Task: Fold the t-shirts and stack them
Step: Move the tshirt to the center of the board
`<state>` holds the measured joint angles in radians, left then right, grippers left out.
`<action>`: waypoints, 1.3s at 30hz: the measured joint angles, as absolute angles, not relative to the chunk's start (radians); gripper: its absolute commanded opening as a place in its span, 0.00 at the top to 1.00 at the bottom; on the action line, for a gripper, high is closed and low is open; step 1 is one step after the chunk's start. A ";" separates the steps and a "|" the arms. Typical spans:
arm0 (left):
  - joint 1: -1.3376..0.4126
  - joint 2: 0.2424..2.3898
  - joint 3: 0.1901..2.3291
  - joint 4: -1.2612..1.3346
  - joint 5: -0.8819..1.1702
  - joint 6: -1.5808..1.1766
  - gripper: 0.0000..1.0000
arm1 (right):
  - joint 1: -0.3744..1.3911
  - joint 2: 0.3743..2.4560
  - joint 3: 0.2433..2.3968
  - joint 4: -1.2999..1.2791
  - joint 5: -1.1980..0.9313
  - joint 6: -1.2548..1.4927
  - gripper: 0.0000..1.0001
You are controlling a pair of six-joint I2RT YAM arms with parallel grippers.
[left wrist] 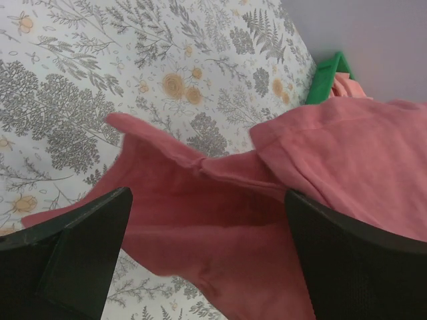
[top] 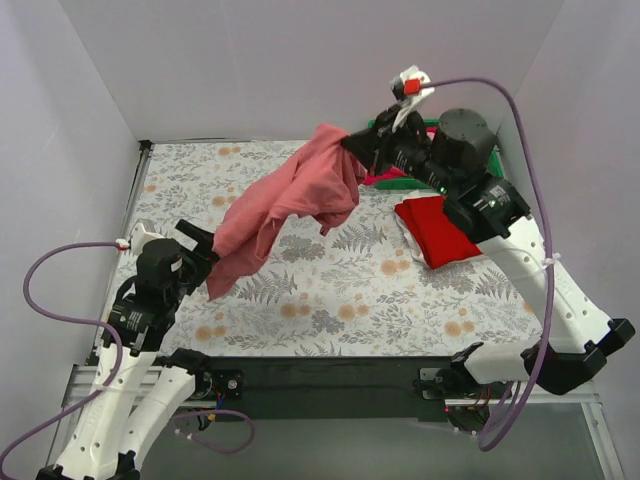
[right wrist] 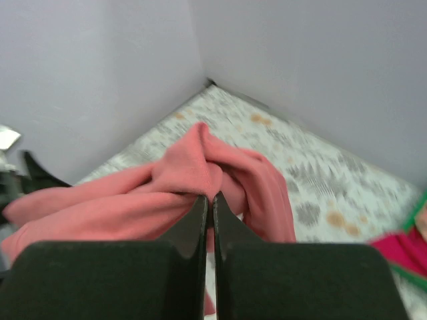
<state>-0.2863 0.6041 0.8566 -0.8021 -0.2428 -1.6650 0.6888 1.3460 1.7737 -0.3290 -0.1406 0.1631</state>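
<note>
A dusty rose t-shirt (top: 290, 200) hangs in the air across the middle of the table. My right gripper (top: 352, 146) is shut on its upper end at the back right, and the cloth bunches at the fingertips in the right wrist view (right wrist: 200, 170). My left gripper (top: 207, 255) is open at the shirt's lower left end. In the left wrist view the cloth (left wrist: 220, 220) lies between the spread fingers (left wrist: 73, 253) above the table. A folded bright red t-shirt (top: 437, 232) lies on a white one at the right.
A green bin (top: 385, 175) with magenta cloth stands at the back right, behind my right arm; its corner shows in the left wrist view (left wrist: 330, 73). The flower-patterned tablecloth (top: 330, 300) covers the table. White walls close in the back and both sides.
</note>
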 measured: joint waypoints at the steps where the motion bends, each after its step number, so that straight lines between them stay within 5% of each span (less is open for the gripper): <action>1: -0.286 0.597 0.858 -0.818 -0.247 -1.666 0.02 | 0.688 1.316 1.692 -0.310 -0.105 0.168 0.99; 2: -0.286 0.593 0.858 -0.830 -0.248 -1.667 0.02 | 0.684 1.276 1.586 -0.306 -0.047 0.179 0.99; 5: -0.286 0.602 0.858 -0.861 -0.246 -1.673 0.02 | 0.615 1.187 1.285 -0.285 0.049 0.222 0.61; 7: -0.286 0.622 0.856 -0.871 -0.239 -1.678 0.02 | 0.483 1.166 1.092 -0.287 0.059 0.275 0.23; 9: -0.286 0.647 0.844 -0.868 -0.227 -1.683 0.02 | 0.322 1.178 0.929 -0.294 0.056 0.304 0.07; 12: -0.286 0.699 0.796 -0.862 -0.191 -1.689 0.02 | 0.206 1.174 0.785 -0.350 0.067 0.332 0.04; 23: -0.286 0.793 0.521 -0.826 -0.002 -1.760 0.02 | 0.225 0.842 0.565 -0.258 -0.192 0.371 0.02; 39: -0.290 0.811 0.387 -0.736 0.060 -1.921 0.11 | 0.233 0.836 0.459 -0.225 -0.307 0.414 0.02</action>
<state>-0.2901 0.8112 0.3874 -0.7361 0.0601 -1.9205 0.2325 0.8356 0.4587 -0.2253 -0.3073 0.4137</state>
